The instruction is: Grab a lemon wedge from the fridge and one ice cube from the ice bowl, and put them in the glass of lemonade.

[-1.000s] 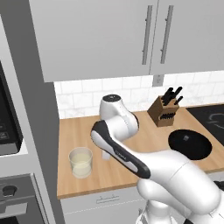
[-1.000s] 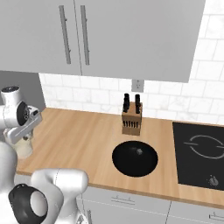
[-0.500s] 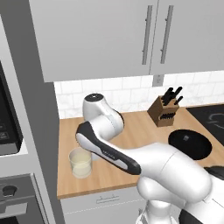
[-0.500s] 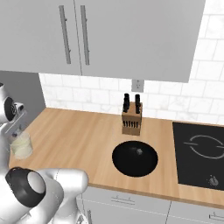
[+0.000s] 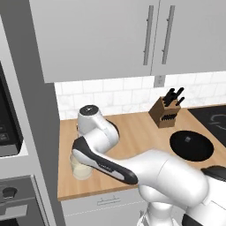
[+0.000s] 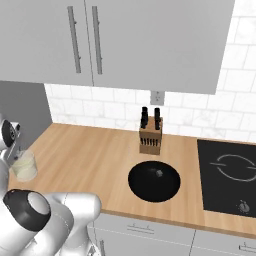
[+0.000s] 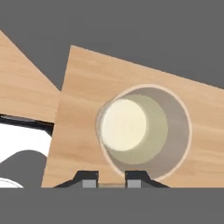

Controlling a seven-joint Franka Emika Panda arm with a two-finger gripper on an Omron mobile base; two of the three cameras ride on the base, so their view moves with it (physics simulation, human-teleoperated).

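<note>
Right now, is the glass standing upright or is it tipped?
Upright. The glass shows a round open rim from above, with pale liquid level inside, and it stands on the counter.

The arm (image 5: 99, 152) hides part of the glass of lemonade (image 5: 81, 170).

Glass of lemonade (image 5: 82, 168) at table's (image 5: 137, 132) front left corner; knife block (image 5: 166, 114) far right of it, round pan (image 5: 191, 145) before that block.

A kitchen: wood counter (image 6: 95, 155), cooktop (image 6: 227, 175) (knife block (image 6: 150, 138) too), cabinets (image 6: 150, 40).
</note>
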